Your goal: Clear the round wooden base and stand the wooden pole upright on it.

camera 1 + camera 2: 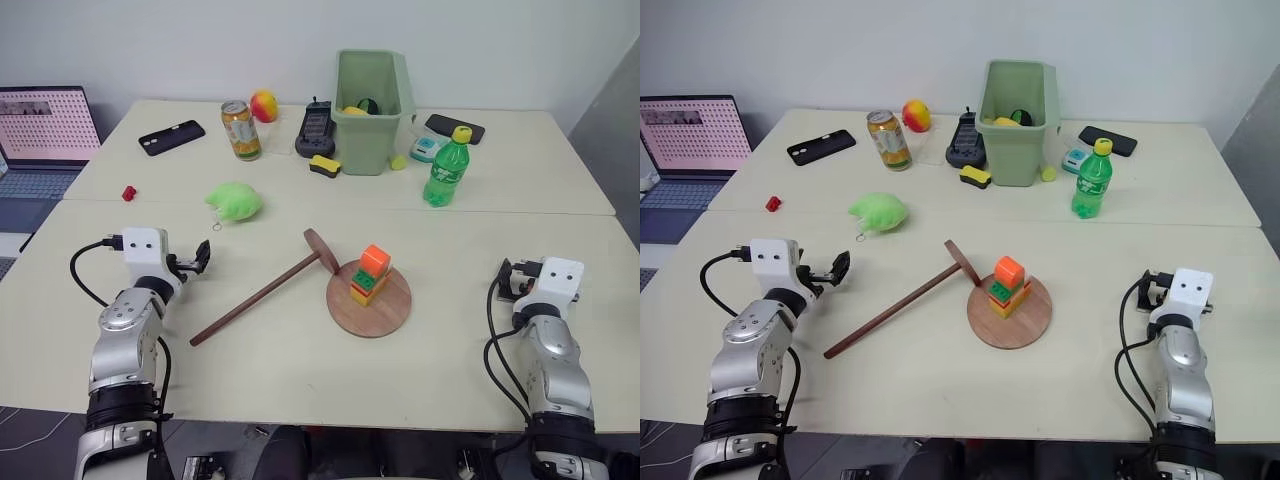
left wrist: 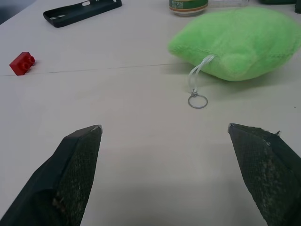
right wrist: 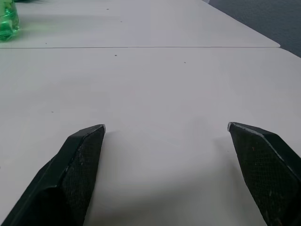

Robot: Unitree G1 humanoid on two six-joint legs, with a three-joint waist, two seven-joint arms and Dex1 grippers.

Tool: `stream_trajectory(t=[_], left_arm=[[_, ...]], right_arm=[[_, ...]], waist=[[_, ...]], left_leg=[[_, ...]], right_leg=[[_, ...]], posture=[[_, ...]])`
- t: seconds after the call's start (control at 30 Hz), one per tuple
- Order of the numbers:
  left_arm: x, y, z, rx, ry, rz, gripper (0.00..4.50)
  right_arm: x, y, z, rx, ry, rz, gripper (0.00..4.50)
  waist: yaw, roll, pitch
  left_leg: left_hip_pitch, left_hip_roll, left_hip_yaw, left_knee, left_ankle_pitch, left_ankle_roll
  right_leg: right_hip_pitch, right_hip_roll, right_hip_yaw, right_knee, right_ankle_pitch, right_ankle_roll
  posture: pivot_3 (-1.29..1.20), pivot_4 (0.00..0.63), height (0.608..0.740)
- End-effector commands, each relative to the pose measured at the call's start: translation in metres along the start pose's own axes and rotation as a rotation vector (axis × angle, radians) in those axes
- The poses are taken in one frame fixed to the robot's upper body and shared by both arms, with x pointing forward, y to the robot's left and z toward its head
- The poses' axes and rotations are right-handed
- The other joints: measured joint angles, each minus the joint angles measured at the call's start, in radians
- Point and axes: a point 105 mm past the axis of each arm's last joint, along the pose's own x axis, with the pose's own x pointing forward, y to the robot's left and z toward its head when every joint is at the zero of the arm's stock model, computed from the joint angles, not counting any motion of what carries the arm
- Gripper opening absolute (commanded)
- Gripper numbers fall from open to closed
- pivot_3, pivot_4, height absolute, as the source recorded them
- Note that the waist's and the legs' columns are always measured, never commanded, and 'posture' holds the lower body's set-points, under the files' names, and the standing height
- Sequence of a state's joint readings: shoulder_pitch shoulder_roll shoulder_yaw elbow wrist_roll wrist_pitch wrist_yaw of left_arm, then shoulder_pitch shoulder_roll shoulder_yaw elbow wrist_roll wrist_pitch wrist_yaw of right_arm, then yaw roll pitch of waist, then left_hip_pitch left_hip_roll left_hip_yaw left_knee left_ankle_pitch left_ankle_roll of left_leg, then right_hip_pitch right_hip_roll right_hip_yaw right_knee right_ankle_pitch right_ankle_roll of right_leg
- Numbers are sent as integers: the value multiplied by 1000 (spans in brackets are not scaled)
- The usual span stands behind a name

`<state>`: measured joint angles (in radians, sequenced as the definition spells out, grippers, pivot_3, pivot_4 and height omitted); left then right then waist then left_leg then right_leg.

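Note:
The round wooden base [image 1: 392,312] lies flat on the table, centre-right, with a small stack of orange, green and yellow toy bricks [image 1: 370,275] standing on it. The wooden pole [image 1: 255,300] lies on the table to its left, and the pole's end disc [image 1: 322,250] rests near the base's far-left rim. My left gripper [image 1: 201,260] hovers open to the left of the pole, facing a green plush toy [image 2: 235,42]. At the table's right side my right gripper [image 3: 166,126] is open over bare tabletop, well to the right of the base.
Further back are a red brick [image 1: 129,193], a black phone case [image 1: 171,137], a drink can [image 1: 241,130], a fruit [image 1: 264,105], a black handset [image 1: 316,128], a yellow sponge [image 1: 325,165], a green bin [image 1: 372,97] and a green bottle [image 1: 446,168]. A laptop [image 1: 40,130] sits far left.

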<state>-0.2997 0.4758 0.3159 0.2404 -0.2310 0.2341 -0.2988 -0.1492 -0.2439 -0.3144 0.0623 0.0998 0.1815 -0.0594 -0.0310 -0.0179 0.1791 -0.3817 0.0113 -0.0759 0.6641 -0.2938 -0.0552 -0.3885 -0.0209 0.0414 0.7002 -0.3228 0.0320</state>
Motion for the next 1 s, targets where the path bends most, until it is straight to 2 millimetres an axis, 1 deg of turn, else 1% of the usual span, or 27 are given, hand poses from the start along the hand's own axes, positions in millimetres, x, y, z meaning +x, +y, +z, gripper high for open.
stream_trajectory(t=[0.03, 0.13, 0.23, 0.37, 0.43, 0.5, 0.57, 0.6, 0.7, 0.73, 0.8, 0.9, 1.0], left_arm=[[-2, 6, 17, 27, -47, 3, 4500], [-3, 6, 20, 9, -63, -2, 4500], [-5, 8, 22, 36, -58, -15, 4500], [-10, 8, 34, 66, -73, -65, 4500], [-14, 1, 44, 92, -85, -132, 4500], [-24, -15, 55, 118, -100, -268, 4500], [-47, -45, 74, 151, -124, -515, 4500], [-57, -56, 81, 159, -125, -604, 4500], [-78, -79, 93, 175, -118, -767, 4500], [-87, -91, 99, 171, -128, -835, 4500], [-102, -108, 105, 167, -141, -932, 4500], [-126, -136, 111, 153, -162, -1078, 4500], [-140, -149, 110, 154, -169, -1153, 4500]], right_arm=[[-1, -4, 12, -15, -42, -4, 4393], [-1, -3, 13, -25, -44, 11, 4393], [-2, -1, 17, -46, -51, 47, 4393], [-5, 6, 27, -71, -59, 141, 4393], [-10, 15, 34, -58, -54, 232, 4393], [-20, 30, 42, -24, -46, 395, 4393], [-44, 58, 65, 66, -41, 698, 4393], [-54, 66, 74, 78, -35, 807, 4393], [-77, 77, 87, 51, 2, 1017, 4393], [-86, 81, 92, 58, 18, 1089, 4393], [-99, 87, 98, 67, 42, 1187, 4393], [-113, 101, 102, 6, 52, 1299, 4393], [-111, 116, 108, 28, 26, 1294, 4393]], waist=[[0, 0, 0], [0, 0, 0], [0, 0, 0], [-1, 0, 0], [-1, 0, 0], [-1, 0, 0], [-1, 0, 0], [-1, 1, 1], [-1, 1, 0], [0, 1, 0], [1, 1, 0], [1, 0, 1], [0, 0, 1]], left_leg=[[0, 0, 0, 0, 0, 0], [0, 0, 0, 0, 0, 0], [0, 0, 0, 0, 0, 0], [0, 0, 0, 0, 0, 0], [0, 0, 0, 0, 0, 0], [0, 0, 0, 0, 0, 0], [0, 1, 0, 0, 0, 0], [-1, 1, 0, 0, 0, 0], [-1, 1, -2, 0, 0, 0], [0, 1, -2, 0, 0, 0], [2, 1, -4, 0, 0, 1], [2, 0, -4, 1, 0, 1], [2, 0, -4, 1, 0, 1]], right_leg=[[0, 0, 0, 0, 0, 0], [0, 0, 0, 0, 0, 0], [0, 0, 0, 0, 0, 0], [0, 0, 0, 0, 0, 0], [0, 0, 0, 0, 0, 0], [0, 0, 0, 0, 0, 0], [0, 0, 0, -1, 0, 0], [0, 0, 0, -1, 0, 0], [2, 0, 1, -2, 0, 0], [3, 0, 1, -2, 0, 0], [5, 0, 0, -3, 0, 0], [5, 1, 0, -3, 0, 0], [5, 1, 0, -3, 0, 0]], posture=[[0, 150, 740], [0, 150, 740], [0, 150, 740], [0, 150, 740], [0, 150, 740], [0, 150, 740], [0, 150, 740], [0, 150, 740], [0, 150, 740], [0, 150, 740], [0, 150, 740], [0, 150, 740], [0, 150, 740]])
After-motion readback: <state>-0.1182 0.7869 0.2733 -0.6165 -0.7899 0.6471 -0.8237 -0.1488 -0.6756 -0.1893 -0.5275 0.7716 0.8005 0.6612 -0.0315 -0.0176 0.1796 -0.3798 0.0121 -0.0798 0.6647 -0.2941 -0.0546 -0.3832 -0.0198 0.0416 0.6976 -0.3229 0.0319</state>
